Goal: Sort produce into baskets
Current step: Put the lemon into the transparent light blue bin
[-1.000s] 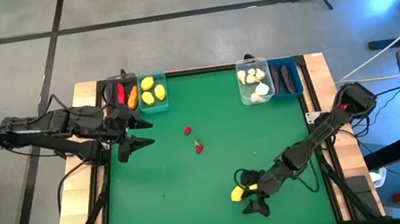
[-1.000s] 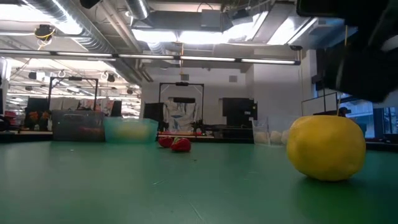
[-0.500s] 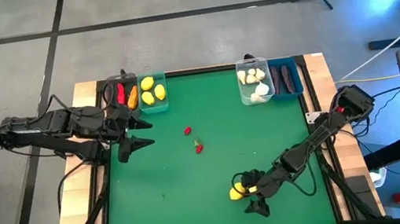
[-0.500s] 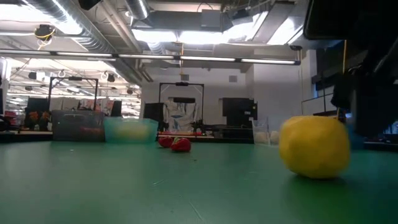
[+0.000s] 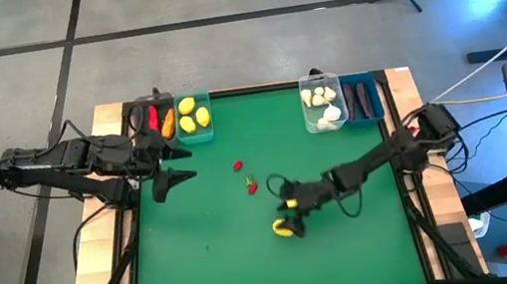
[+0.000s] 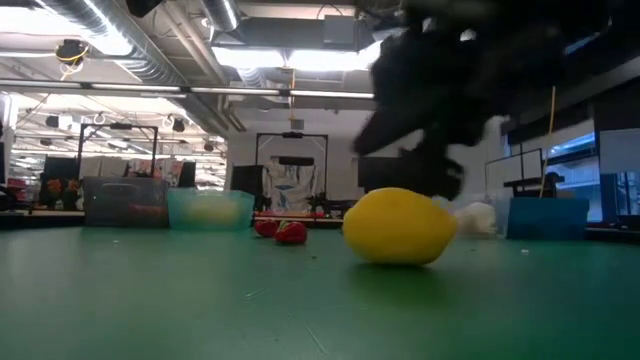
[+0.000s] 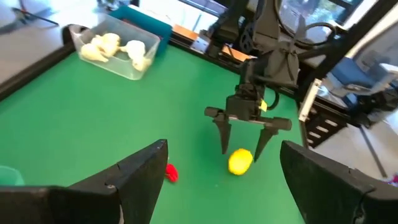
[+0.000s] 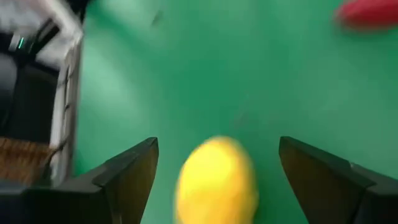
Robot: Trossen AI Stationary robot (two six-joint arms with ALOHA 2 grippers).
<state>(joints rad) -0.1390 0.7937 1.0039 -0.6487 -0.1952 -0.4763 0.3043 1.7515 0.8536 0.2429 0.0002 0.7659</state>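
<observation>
- High view showed the right gripper (image 5: 286, 214) spread wide over a loose lemon (image 5: 283, 225) on the green table (image 5: 212, 269), grasping nothing.
- The risk, as I judged it: the round lemon could roll away if a finger nudged it before both sides closed, since it lay free on the mat.
- The lemon lay between the parted fingers, low and near their tips, apparently untouched.
- The left gripper (image 5: 169, 169) waited released beside the teal basket (image 5: 193, 117).
</observation>
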